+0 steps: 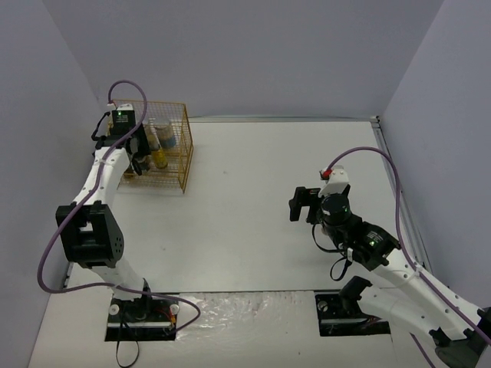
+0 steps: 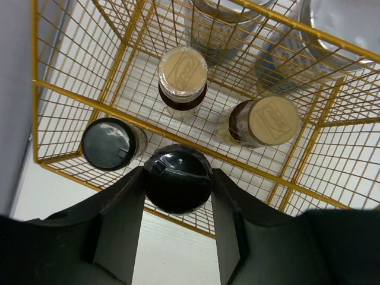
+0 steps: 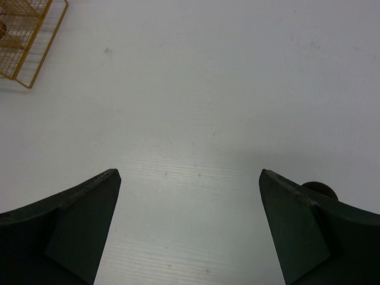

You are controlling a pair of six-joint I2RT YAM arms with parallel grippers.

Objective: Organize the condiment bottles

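My left gripper [image 1: 140, 157] is at the gold wire rack [image 1: 184, 153] and is shut on a short dark black-lidded jar [image 2: 178, 178] at the rack's near rim [image 2: 71, 95]. I cannot tell if the jar rests on the rack floor. Inside the rack stand another black-lidded jar [image 2: 107, 143], two slim bottles with beige caps [image 2: 183, 71] [image 2: 272, 120], and two wider pale jars [image 2: 219, 24] [image 2: 332, 29] at the back. I see a third dark jar on the table, partly behind my right gripper's right finger. My right gripper [image 1: 301, 204] is open and empty over bare table [image 3: 189, 172].
The rack stands at the table's far left, close to the left wall. Its corner shows at the top left of the right wrist view [image 3: 24, 35]. A metal strip [image 1: 399, 192] runs along the table's right edge.
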